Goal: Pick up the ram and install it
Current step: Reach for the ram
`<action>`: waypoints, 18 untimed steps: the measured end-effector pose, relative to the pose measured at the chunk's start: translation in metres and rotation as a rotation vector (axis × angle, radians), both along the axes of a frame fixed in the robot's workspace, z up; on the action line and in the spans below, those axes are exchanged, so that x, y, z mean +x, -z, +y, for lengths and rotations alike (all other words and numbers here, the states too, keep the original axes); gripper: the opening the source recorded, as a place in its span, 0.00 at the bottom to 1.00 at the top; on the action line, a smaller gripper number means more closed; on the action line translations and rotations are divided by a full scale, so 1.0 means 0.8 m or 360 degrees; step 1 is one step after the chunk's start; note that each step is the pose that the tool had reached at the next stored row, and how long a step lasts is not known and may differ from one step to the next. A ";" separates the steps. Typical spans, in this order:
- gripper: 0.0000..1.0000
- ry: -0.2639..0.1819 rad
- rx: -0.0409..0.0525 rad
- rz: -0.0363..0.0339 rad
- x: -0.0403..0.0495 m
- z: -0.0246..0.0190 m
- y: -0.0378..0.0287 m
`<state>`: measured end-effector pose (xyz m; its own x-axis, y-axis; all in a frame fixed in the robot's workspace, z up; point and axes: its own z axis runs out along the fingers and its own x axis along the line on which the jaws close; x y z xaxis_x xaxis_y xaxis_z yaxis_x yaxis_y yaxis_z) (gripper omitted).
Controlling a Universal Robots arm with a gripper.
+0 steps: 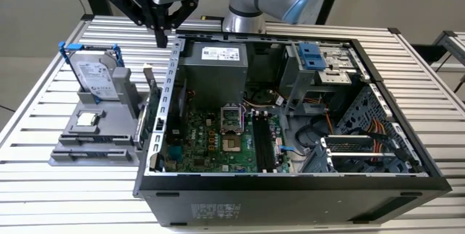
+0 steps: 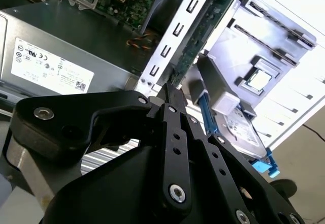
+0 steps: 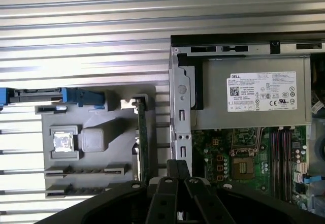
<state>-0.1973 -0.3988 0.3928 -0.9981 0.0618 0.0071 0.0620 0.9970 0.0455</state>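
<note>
In the exterior view the gripper (image 1: pixel 161 41) hangs high over the far corner of the open case (image 1: pixel 291 201), toward the exterior view's left. Its jaws are pressed together to a single point and hold nothing. I take the ram (image 1: pixel 143 122) to be the sticks in the two low, parallel holders at the near end of the fixture on the worktop (image 1: pixel 58 196). A metal tab (image 1: pixel 147 69) near the far end of the green board beside the case wall marks that as an expansion card. The black slots (image 1: pixel 262 141) on the motherboard (image 1: pixel 210 141) are bare, so I judge the work to be at the approach, with the pick-up not yet done. This view gives the gripper's height above the board, which the wrist views do not. In the second wrist view the gripper (image 2: pixel 168 89), closed, points toward the near end of the expansion card. The board's face with its small parts shows here, hidden elsewhere, and the drive (image 2: pixel 238 127) stands near it. In the first wrist view, looking down, the ram (image 3: pixel 142 142) is in the two horizontal holders at the lower left. The gripper (image 3: pixel 177 165) sits off to their right, over the case wall, not above them. A grasp would call for opening the jaws, shifting across and straddling one stick squarely.
</note>
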 end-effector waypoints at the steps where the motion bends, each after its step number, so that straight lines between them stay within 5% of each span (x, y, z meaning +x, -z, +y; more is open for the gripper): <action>1: 0.00 0.0000 0.0000 0.0000 -0.001 0.0000 0.0000; 18: 0.00 0.0000 0.0000 0.0004 -0.018 0.0000 0.0003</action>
<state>-0.2119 -0.3988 0.3925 -0.9981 0.0615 0.0094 0.0618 0.9971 0.0453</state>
